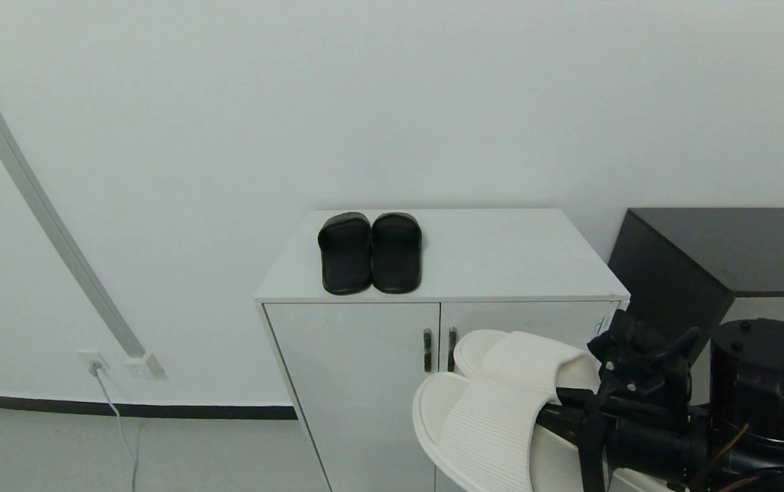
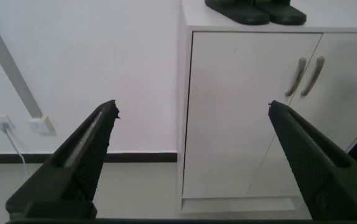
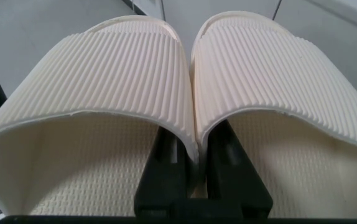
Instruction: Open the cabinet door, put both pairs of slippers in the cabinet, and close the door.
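Grips white slippers (image 1: 501, 403) by adjoining strap edges, right gripper (image 3: 192, 168) fingers clamped, low before cabinet (image 1: 350, 369) right door | shows black slippers (image 1: 370, 253) side by side on top, doors shut | holds left gripper (image 2: 192, 109) fingers apart, empty

White cabinet (image 1: 501, 260) stands on the grey floor (image 1: 91, 451), back against the wall, both doors shut. Up on its flat top sits a pair of black slippers (image 1: 370, 251), side by side and touching, on the left half, heels near the front edge.
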